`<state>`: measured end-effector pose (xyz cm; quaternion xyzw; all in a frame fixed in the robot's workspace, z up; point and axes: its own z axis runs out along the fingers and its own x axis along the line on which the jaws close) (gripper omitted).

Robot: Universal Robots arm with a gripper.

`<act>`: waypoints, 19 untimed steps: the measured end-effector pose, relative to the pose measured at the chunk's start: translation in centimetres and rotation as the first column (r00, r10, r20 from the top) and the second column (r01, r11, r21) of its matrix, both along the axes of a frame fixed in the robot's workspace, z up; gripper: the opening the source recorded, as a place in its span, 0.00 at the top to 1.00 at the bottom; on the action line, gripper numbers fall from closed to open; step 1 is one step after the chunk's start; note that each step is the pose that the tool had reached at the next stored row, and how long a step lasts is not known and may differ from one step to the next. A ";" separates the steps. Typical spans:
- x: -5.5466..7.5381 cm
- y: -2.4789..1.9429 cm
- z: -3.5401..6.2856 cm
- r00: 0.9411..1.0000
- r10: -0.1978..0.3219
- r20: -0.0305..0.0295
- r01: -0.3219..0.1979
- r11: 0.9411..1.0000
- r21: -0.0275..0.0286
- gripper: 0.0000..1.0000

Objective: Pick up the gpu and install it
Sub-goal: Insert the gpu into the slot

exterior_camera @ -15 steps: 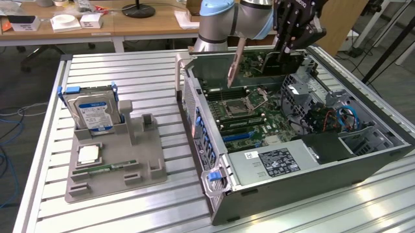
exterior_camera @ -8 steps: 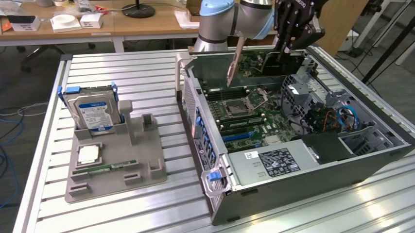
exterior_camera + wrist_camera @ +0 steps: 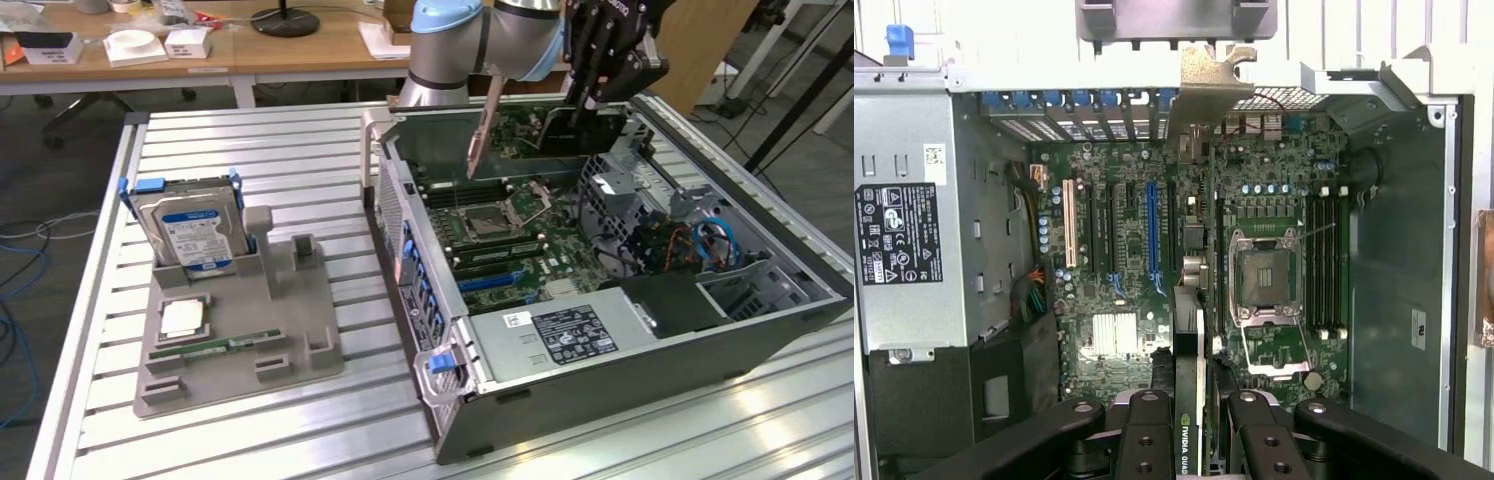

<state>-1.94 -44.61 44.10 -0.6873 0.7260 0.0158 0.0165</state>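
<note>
End effector point(image 3: 1191, 425) clamping gpu point(image 3: 1191, 300) edgewise, above open motherboard point(image 3: 1124, 250)

The computer case point(image 3: 641, 300) is lying open on the counter point(image 3: 254, 150), so the room above the motherboard point(image 3: 1184, 270) is standing free. The fingers point(image 3: 1144, 440) are holding the gpu point(image 3: 1191, 400) on edge over the slots. The power supply box point(image 3: 567, 335) and the drive cage point(image 3: 754, 290) are crowding one end, and the case walls are closing in the sides.
</note>
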 end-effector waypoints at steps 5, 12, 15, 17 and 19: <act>0.0 0.00 -0.03 1.000 0.012 0.000 -0.012 1.000 0.000 0.75; 0.0 0.00 -0.04 1.000 0.019 0.000 -0.019 1.000 0.000 0.75; 0.0 0.00 -0.08 1.000 0.020 0.001 -0.020 1.000 0.000 0.75; 0.0 0.00 -0.11 1.000 0.021 0.003 -0.021 1.000 0.000 0.75; 0.0 0.00 -0.17 1.000 0.022 0.004 -0.022 1.000 0.000 0.75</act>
